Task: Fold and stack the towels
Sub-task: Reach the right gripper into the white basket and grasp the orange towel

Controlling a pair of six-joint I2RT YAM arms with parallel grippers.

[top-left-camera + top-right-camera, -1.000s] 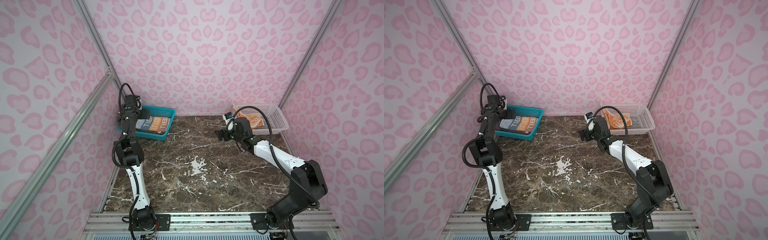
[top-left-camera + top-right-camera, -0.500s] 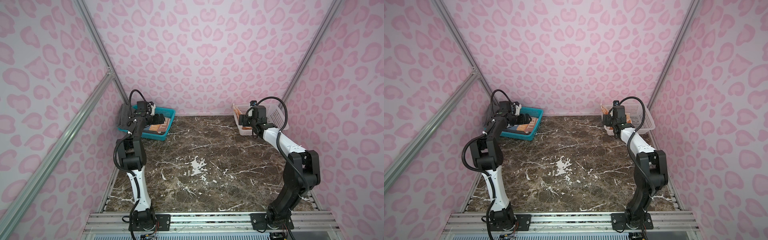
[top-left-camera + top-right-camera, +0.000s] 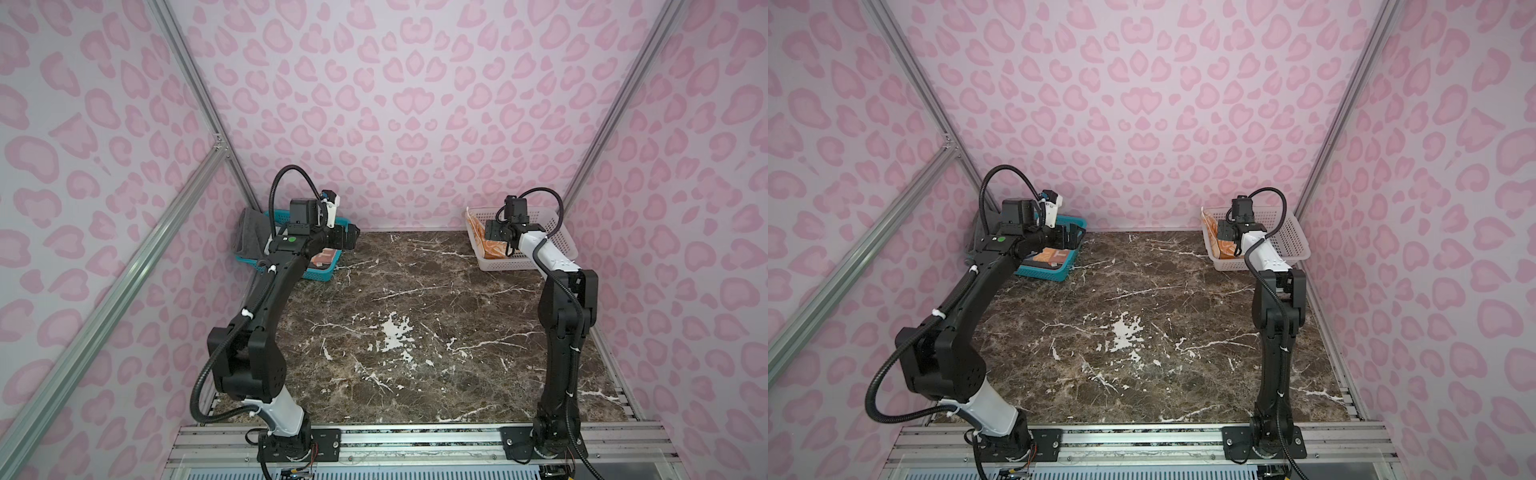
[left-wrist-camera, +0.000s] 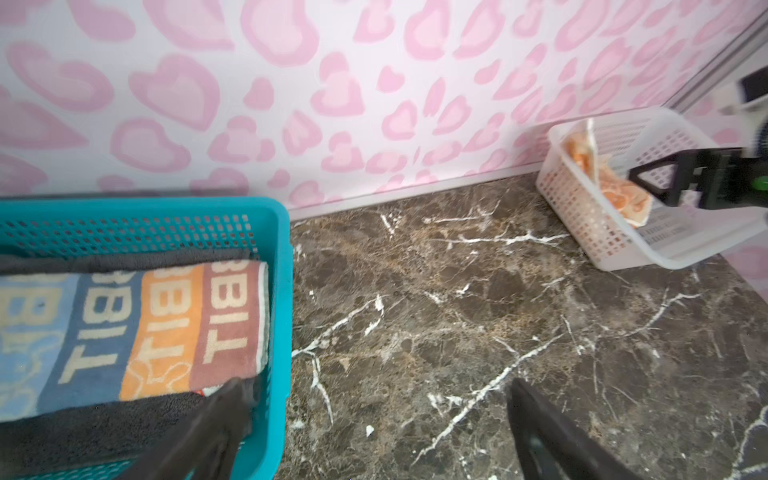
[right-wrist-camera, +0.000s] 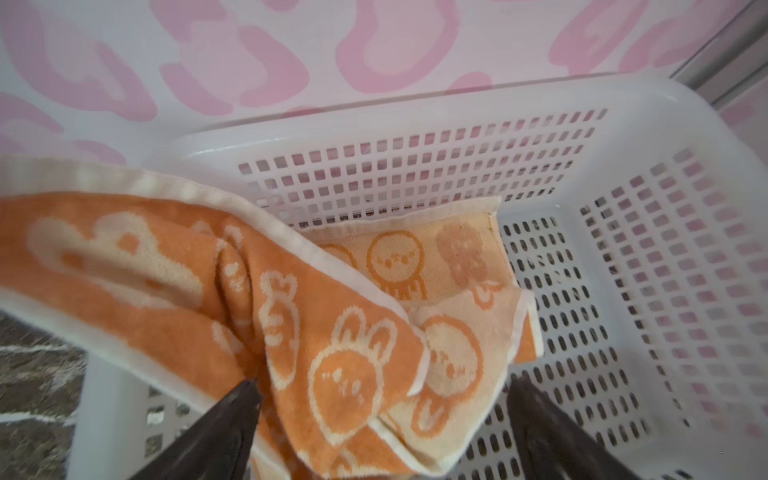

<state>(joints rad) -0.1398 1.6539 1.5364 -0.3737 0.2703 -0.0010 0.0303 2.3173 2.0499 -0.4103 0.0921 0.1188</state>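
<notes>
Since a second ago the left hand has moved toward the middle and the right hand outward to its basket. The left hand (image 4: pixel 376 386), which stood over the far left corner of the teal basket (image 4: pixel 279 299), is now at the basket wall nearest the middle of the surface (image 3: pixel 395 311). It is released and spread wide. In the wrist view one finger shows against the grey towel (image 4: pixel 104 428) inside the basket and the other against bare marble. The right hand (image 5: pixel 382 386), which hovered over the surface beside the white basket (image 5: pixel 374 120), is now inside that basket. It is also released, with its fingers wide on either side of the bunched orange towel (image 5: pixel 187 291) and not pinching it.

The lettered towel (image 4: pixel 133 328) lies folded on the grey one in the teal basket. In both top views an end of the grey towel hangs over that basket's far left rim. The orange towel lies crumpled along the side of the white basket that faces the middle, with one hemmed edge draped over the rim there.

The teal basket sits in the far left corner and the white one in the far right corner, each close to the back wall (image 3: pixel 395 104). A side wall stands just beside each basket's outer edge. Between the baskets the marble runs wide and flat down to the front rail (image 3: pixel 415 440).
</notes>
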